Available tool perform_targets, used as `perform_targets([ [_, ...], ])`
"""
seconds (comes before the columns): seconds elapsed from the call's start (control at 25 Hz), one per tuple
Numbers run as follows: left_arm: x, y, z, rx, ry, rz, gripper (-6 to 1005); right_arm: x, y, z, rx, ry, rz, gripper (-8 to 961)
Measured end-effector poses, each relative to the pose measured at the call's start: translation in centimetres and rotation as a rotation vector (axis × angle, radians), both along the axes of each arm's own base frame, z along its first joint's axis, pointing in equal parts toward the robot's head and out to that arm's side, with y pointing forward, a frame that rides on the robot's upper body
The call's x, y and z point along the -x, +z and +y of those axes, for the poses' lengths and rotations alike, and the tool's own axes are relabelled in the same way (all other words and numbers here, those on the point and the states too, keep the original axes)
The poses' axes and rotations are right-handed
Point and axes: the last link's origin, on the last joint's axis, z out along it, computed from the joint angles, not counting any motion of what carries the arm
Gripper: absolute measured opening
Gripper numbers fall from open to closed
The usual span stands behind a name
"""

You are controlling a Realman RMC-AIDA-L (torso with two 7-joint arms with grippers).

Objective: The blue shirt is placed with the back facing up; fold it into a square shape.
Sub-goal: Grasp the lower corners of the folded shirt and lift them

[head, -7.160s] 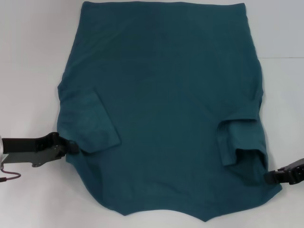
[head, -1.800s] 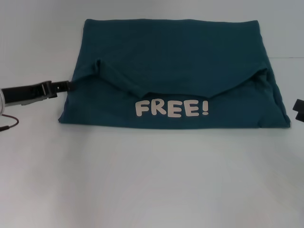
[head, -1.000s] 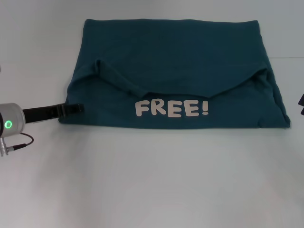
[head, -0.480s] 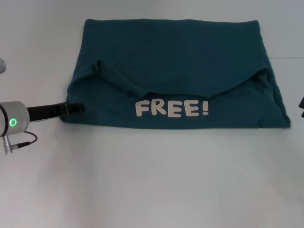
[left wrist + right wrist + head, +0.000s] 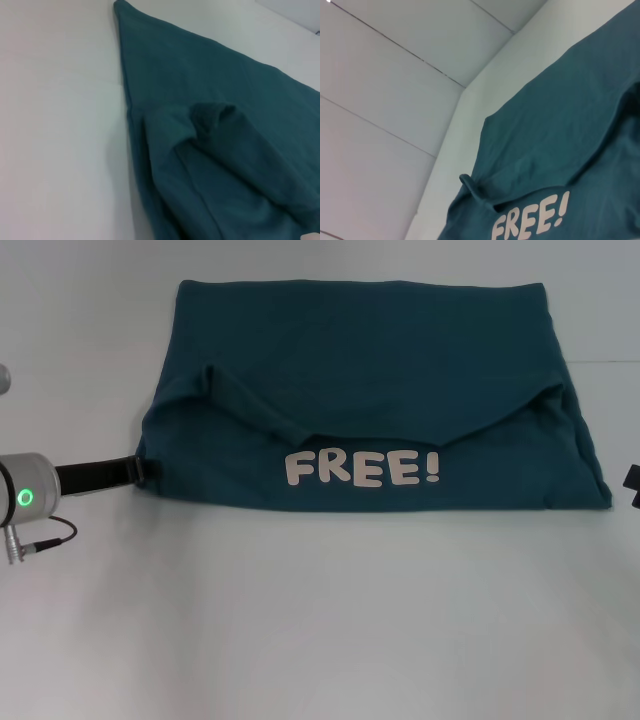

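Observation:
The blue shirt [image 5: 360, 370] lies on the white table [image 5: 320, 620], folded into a wide rectangle. Its near part is turned up over the far part, showing a white "FREE!" print [image 5: 362, 468]. The folded-in sleeves make a ridge across the middle. My left gripper [image 5: 146, 469] is low at the shirt's left near corner, touching or just beside its edge. Only a dark tip of my right gripper [image 5: 633, 483] shows at the right edge, apart from the shirt's right near corner. The shirt also shows in the left wrist view [image 5: 225, 150] and the right wrist view [image 5: 560, 145].
White table surface stretches in front of the shirt and on both sides. A table seam [image 5: 605, 362] runs at the far right. A wall [image 5: 395, 75] stands behind the table in the right wrist view.
The shirt's near half was folded up over the far half, exposing the print. In the last half second my left gripper has drawn slightly left at the shirt's corner.

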Motion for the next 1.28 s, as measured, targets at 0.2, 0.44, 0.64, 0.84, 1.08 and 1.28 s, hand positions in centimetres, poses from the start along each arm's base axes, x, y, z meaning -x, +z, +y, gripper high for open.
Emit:
perform_targets([
  [0.2, -0.6, 0.6, 0.2, -0.003, -0.021, -0.013, 79, 0.1, 1.8, 1.4, 0.033, -0.012, -0.067, 710],
  [0.44, -1.4, 0.8, 0.6, -0.001, -0.038, -0.020, 36, 0.6, 4.5, 4.6, 0.030, -0.050, -0.267, 700],
  [0.64, -1.7, 0.8, 1.0, -0.007, -0.044, -0.021, 36, 1.4, 4.2, 7.4, 0.054, -0.049, -0.427, 691],
  [0.84, -1.9, 0.8, 1.1, -0.011, -0.046, -0.025, 37, 2.2, 2.0, 9.4, 0.121, -0.037, -0.585, 682],
  [1.08, -2.0, 0.8, 1.1, -0.012, -0.046, -0.025, 37, 3.1, 0.0, 10.6, 0.153, -0.005, -0.667, 672],
  [1.28, -2.0, 0.5, 1.1, -0.010, -0.046, -0.025, 37, 3.0, -1.4, 10.9, 0.163, -0.017, -0.669, 653],
])
